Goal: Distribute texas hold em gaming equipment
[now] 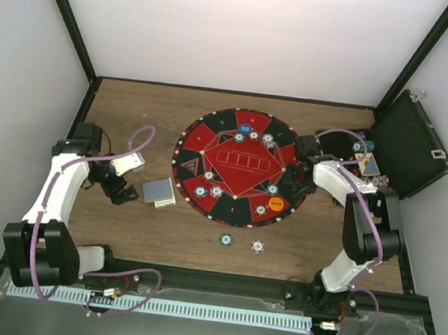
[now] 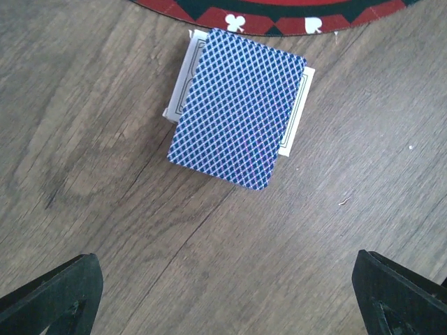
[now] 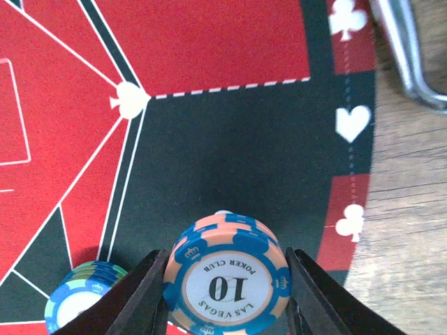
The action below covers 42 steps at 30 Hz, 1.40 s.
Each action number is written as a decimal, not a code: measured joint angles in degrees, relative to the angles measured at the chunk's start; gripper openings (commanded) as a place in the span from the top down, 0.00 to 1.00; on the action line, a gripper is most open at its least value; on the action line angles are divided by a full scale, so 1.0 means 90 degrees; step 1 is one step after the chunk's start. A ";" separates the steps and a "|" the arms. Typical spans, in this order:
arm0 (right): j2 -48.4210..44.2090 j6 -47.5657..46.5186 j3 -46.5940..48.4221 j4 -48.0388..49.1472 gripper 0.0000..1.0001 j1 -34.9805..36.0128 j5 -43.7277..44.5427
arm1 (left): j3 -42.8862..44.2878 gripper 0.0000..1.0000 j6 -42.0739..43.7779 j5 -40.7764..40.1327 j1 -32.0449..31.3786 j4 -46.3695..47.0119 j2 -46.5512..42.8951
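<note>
The right gripper (image 3: pixel 227 258) is reaching in over the right-hand part of the round red-and-black mat (image 1: pixel 210 145), and its two fingers are pressing against either side of a peach-and-blue chip (image 3: pixel 227 286) marked 10, so it is clamped on that chip. The chip is sitting low over a dark wedge of the mat, near the mat's rim on the side toward the desk's right edge. Just beside it, a teal-edged chip (image 3: pixel 78 301) is resting on the mat.

The left gripper (image 2: pixel 225 258) is hanging over bare wood toward the desk's left edge with its fingers (image 2: pixel 59 293) spread wide apart and nothing between them. A deck of cards (image 2: pixel 237 108) is lying face down just ahead of it, blue-patterned back up, the top card sitting skewed on the pile, just beside the mat's left rim but not on it.

More chips are lying around the mat's ring, along with a blue button (image 1: pixel 245 128) on the far side and an orange button (image 1: pixel 277 204) on the near right. Two loose chips, one teal (image 1: pixel 226 239) and one white (image 1: pixel 258 245), are lying on the wood between the mat and the desk's near edge. A black case (image 1: pixel 411 145) is standing open in the far right corner.
</note>
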 measured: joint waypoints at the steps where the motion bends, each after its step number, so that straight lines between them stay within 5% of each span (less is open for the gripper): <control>1: 0.0046 -0.0005 -0.0036 0.0070 0.72 -0.0012 -0.0029 | -0.0044 0.00 0.0000 -0.0068 -0.0092 0.0063 0.0024; 6: 0.0255 -0.0036 -0.0172 0.0299 0.68 -0.0022 -0.0243 | -0.0267 0.00 0.0005 -0.0401 -0.0495 0.0403 0.0168; 15: 0.0304 -0.0061 -0.0355 0.0578 0.23 -0.0019 -0.0333 | -0.0478 0.00 0.0155 -0.0787 -0.0753 0.0823 0.0369; 19: -0.0170 -0.0022 -0.0566 0.0464 0.14 0.0024 -0.0262 | -0.0483 0.00 0.0245 -0.0923 -0.0799 0.1044 0.0641; 29: -0.2310 0.0119 -0.0607 -0.0100 0.00 0.0563 0.0036 | -0.0478 0.00 0.0219 -0.1246 -0.1382 0.1496 0.1231; 42: -0.2866 0.0461 -0.0532 -0.0850 0.00 0.1435 0.0075 | -0.0661 0.00 -0.0012 -0.1664 -0.2055 0.2069 0.1202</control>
